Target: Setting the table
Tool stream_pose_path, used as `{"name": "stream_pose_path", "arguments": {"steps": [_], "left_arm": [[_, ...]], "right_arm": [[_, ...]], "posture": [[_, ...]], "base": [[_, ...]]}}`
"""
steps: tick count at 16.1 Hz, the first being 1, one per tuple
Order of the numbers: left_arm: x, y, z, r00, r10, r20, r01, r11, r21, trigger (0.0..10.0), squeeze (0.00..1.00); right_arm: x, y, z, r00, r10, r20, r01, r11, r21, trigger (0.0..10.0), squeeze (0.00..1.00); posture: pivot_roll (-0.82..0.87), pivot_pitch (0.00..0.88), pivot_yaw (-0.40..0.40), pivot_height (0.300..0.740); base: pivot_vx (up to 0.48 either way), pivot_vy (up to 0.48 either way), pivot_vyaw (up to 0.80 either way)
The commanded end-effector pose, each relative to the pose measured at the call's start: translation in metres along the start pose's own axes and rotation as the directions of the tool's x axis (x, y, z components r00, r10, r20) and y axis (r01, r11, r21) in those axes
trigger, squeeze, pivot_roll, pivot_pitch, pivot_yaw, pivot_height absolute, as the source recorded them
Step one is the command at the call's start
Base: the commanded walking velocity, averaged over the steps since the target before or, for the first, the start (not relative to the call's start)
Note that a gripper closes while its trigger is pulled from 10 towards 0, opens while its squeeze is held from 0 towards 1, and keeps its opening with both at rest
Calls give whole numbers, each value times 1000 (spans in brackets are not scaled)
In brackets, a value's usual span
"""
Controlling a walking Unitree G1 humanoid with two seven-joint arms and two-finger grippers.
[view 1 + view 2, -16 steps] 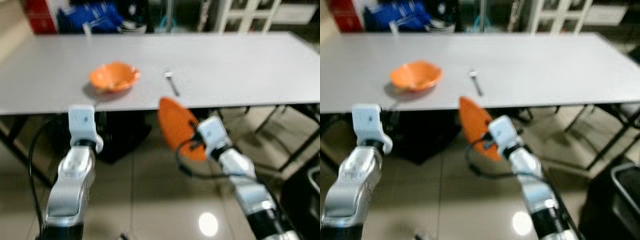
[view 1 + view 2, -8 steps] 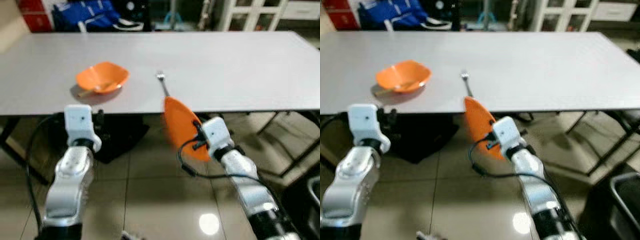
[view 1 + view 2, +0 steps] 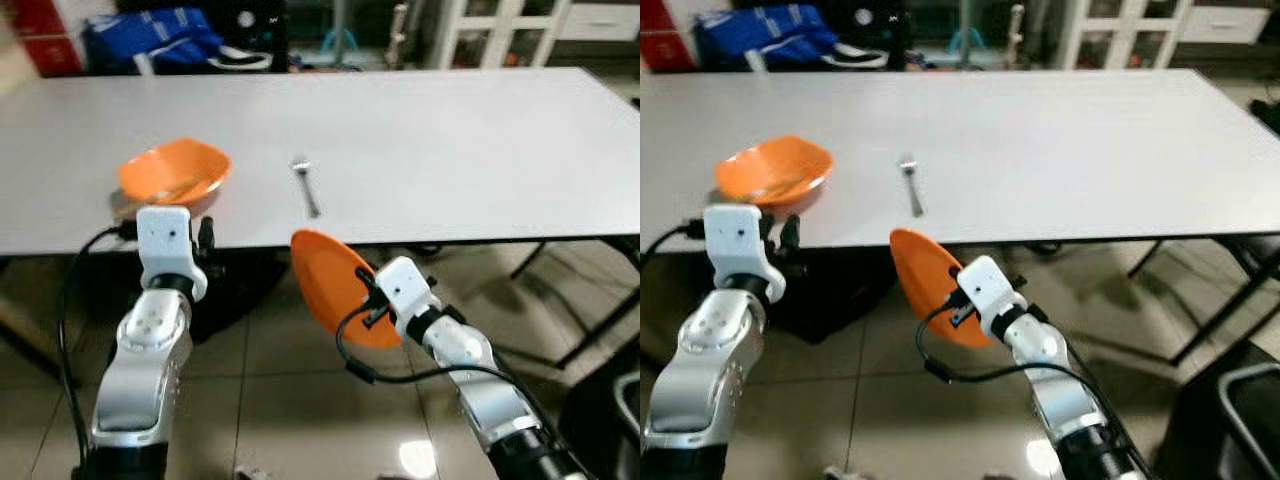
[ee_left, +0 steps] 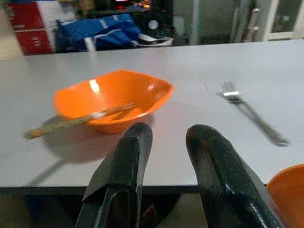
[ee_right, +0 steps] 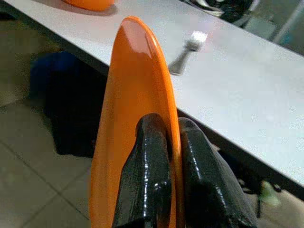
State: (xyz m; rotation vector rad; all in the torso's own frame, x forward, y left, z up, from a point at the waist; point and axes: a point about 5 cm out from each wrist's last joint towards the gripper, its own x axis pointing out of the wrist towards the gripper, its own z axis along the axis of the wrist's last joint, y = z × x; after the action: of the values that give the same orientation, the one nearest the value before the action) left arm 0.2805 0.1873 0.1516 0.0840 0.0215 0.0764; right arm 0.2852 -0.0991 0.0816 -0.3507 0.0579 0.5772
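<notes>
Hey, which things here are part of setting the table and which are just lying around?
Job: plate in the right gripper, bowl, chopsticks, fork, table.
Lying about: blue bag, red box, white cabinet.

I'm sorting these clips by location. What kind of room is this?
Probably a dining area in a home or a lived-in workroom: a long grey table holds an orange bowl and a fork, over a glossy tiled floor, with white cabinets and stored bags behind.
</notes>
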Motion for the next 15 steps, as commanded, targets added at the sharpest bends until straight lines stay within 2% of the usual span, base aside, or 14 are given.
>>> {"name": "stream_pose_path", "arguments": {"steps": [1, 6, 8, 9, 10, 11, 12, 13, 15], "left_arm": [[-1, 4, -1, 1000, 18, -6, -18, 1000, -14, 10000, 0], [-1, 8, -2, 999, 50, -18, -51, 999, -14, 10000, 0], [0, 8, -1, 999, 53, -7, -53, 999, -14, 10000, 0], [0, 7, 1, 999, 43, 1, -43, 999, -3, 10000, 0], [1, 7, 1, 999, 40, 3, -40, 999, 2, 10000, 0], [2, 6, 2, 999, 35, 8, -35, 999, 7, 10000, 0], [3, 5, 4, 999, 30, 13, -30, 1000, 11, 10000, 0], [3, 5, 4, 1000, 27, 16, -27, 1000, 11, 10000, 0], [5, 3, 5, 1000, 21, 19, -22, 1000, 11, 10000, 0]], "right_arm": [[4, -26, 25, 985, -138, 106, 139, 990, 2, 10000, 0], [9, -26, 37, 986, -94, 137, 97, 995, -17, 10000, 0], [12, -19, 52, 985, 55, 164, -48, 998, -45, 10000, 0], [16, -15, 77, 953, 223, 205, -226, 974, -9, 10000, 0], [17, -15, 86, 940, 258, 222, -266, 964, 8, 10000, 0], [23, -21, 118, 896, 326, 301, -357, 933, 52, 10000, 0], [28, -27, 138, 874, 328, 358, -384, 918, 96, 10000, 0], [32, -32, 147, 867, 317, 384, -387, 914, 121, 10000, 0], [48, -46, 162, 868, 258, 424, -377, 898, 225, 10000, 0]], "posture": [[-49, 38, 25, 740], [-50, 43, 14, 740], [-50, 40, 15, 740], [-50, 35, 20, 740], [-50, 35, 20, 740], [-49, 30, 26, 740], [-48, 28, 26, 740], [-48, 28, 27, 740], [-44, 24, 23, 740]], "base": [[0, 0, 0], [0, 0, 0], [0, 0, 0], [0, 0, 0], [0, 0, 0], [0, 0, 0], [0, 0, 0], [0, 0, 0], [0, 0, 0]]}}
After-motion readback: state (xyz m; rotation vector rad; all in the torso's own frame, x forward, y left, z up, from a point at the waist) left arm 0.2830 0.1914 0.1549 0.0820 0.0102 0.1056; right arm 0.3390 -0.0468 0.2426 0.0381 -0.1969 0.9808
